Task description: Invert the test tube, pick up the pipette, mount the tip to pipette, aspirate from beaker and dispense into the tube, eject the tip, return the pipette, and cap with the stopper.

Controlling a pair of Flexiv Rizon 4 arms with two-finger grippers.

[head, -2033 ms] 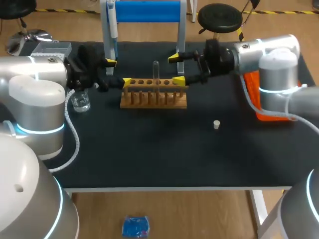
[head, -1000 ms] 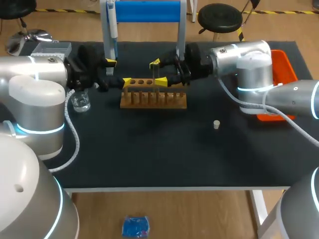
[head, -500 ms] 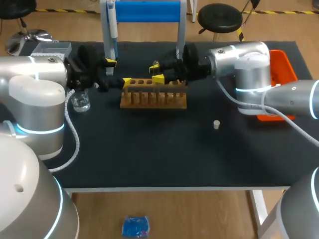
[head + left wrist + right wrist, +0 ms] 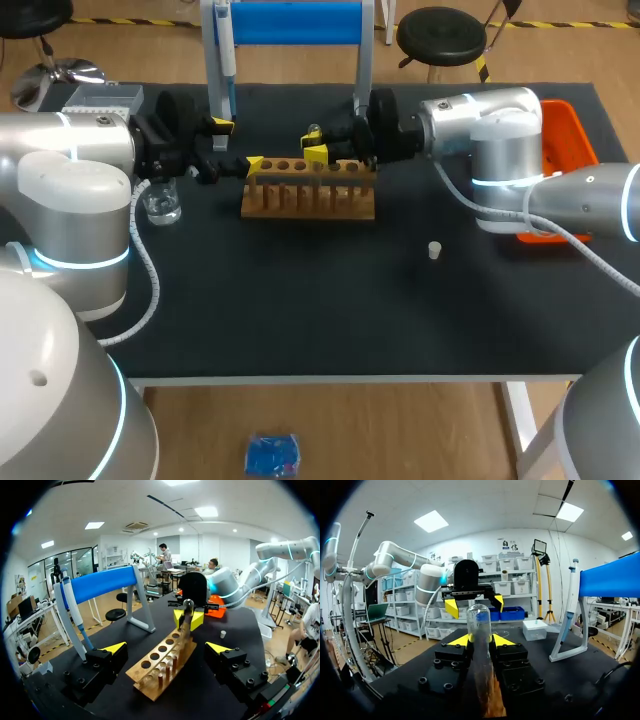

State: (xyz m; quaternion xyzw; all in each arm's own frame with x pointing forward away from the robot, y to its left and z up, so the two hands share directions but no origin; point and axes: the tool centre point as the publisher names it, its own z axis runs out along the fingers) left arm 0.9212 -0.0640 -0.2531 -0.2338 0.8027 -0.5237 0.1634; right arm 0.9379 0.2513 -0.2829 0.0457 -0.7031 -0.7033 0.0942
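A clear test tube (image 4: 313,133) stands upright in the wooden rack (image 4: 308,198), round end up. My right gripper (image 4: 315,143) comes in level from the right and is shut on it. In the right wrist view the test tube (image 4: 479,626) sits between both yellow fingertips (image 4: 458,640). My left gripper (image 4: 237,144) is open at the rack's left end; in its own view the left gripper (image 4: 165,649) straddles the rack (image 4: 161,668). The pipette (image 4: 227,55) hangs on the blue stand (image 4: 295,22). The beaker (image 4: 160,205) and stopper (image 4: 434,250) rest on the table.
An orange tray (image 4: 566,130) lies at the right edge behind my right arm. A grey tip box (image 4: 102,98) sits at the far left corner. The stand's legs (image 4: 362,95) rise just behind the rack.
My right gripper's fingers have drawn together onto the test tube, after sliding in from the right. The left arm and tube have not moved.
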